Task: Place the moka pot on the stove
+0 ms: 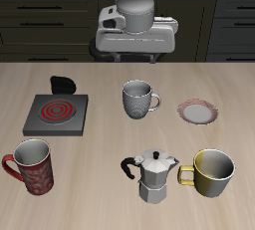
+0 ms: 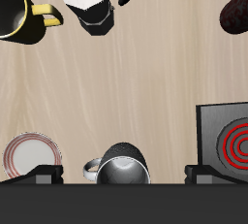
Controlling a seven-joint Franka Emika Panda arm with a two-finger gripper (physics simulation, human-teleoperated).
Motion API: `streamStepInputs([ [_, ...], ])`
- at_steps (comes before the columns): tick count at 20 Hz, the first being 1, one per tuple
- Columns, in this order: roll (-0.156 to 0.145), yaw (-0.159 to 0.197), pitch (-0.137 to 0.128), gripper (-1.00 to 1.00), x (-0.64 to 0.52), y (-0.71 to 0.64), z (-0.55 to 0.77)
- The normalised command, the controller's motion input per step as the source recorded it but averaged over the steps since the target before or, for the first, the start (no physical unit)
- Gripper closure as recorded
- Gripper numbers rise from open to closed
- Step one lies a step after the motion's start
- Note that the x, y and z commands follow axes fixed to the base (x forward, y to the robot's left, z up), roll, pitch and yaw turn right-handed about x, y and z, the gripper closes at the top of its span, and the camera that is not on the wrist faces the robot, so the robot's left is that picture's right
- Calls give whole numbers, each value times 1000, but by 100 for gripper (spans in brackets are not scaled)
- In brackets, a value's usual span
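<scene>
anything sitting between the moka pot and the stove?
No. In the exterior view only bare table separates the moka pot from the stove. The red mug stands off that line, nearer the front edge; the grey mug sits farther back.

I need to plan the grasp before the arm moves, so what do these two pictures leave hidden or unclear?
- Gripper: exterior view shows its body from the front, fingers not distinguishable; wrist view shows it open.
- Moka pot: wrist view cuts it off at the frame edge; whole in the exterior view.
- Stove: cut by the wrist frame edge; its knob is out of view there.
- Red mug: wrist view cuts it off; whole in the exterior view.
</scene>
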Motion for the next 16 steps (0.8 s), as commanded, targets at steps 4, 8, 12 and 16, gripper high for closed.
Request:
streamStepInputs([
  [4, -5, -25, 12, -100, 381, 213, -1],
  [8, 53, 87, -72, -100, 390, 258, 50],
  [12, -28, -54, 49, -100, 459, 46, -144],
  [16, 5, -11, 24, -100, 412, 47, -119],
])
